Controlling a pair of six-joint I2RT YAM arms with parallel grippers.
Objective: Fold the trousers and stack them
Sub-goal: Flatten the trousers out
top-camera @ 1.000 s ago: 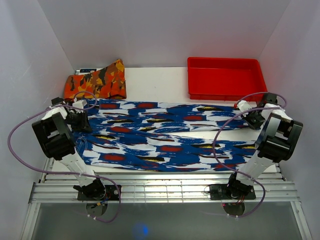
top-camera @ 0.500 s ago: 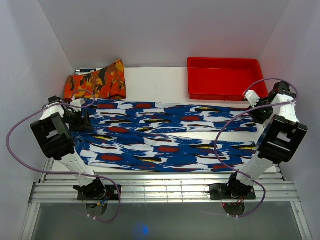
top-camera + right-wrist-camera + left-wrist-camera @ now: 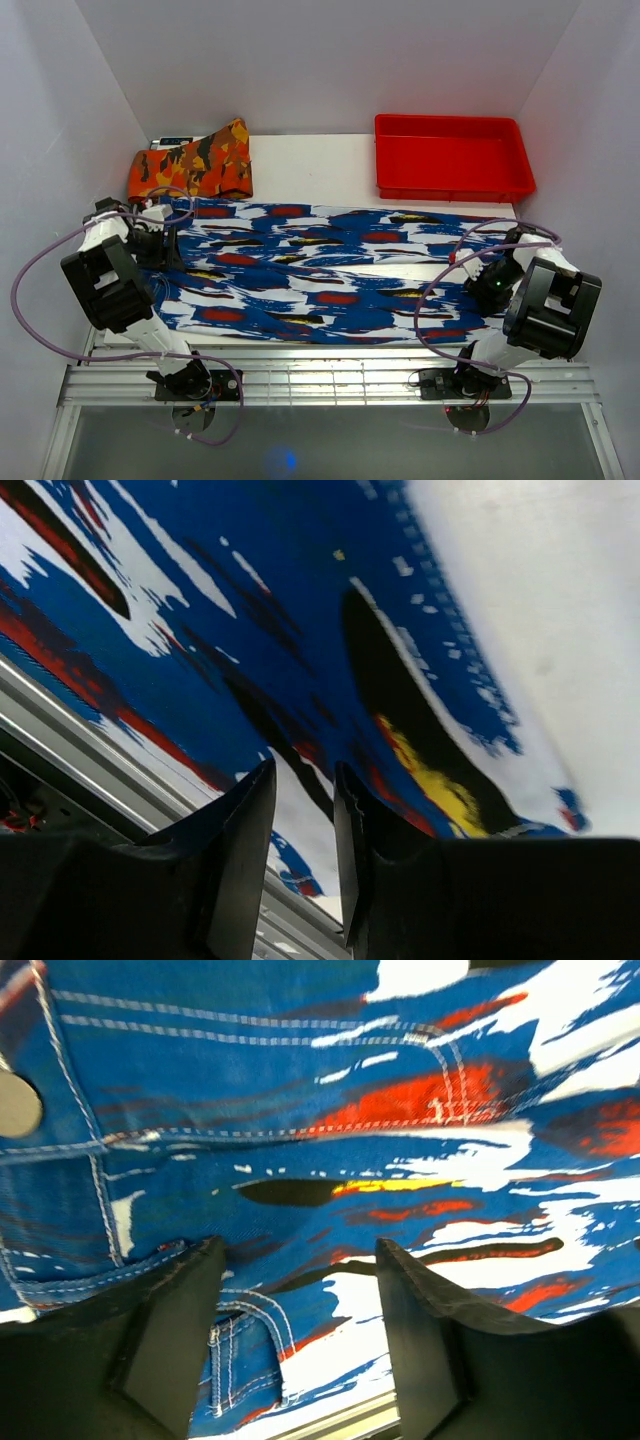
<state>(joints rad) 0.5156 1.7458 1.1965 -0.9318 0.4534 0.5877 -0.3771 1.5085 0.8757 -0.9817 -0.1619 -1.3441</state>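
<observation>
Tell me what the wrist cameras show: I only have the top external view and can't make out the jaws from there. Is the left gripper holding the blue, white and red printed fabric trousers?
Observer: No. The left gripper is open, its fingers wide apart over the blue, white and red printed fabric trousers, with nothing pinched.
Operator: Which part of them lies under it?
Observer: The waist end. A round metal button and white pocket stitching show there.
Operator: And the right gripper?
Observer: The right gripper has only a narrow gap between its fingers and nothing in it. It is over the trousers' edge, beside the bare white table.
</observation>
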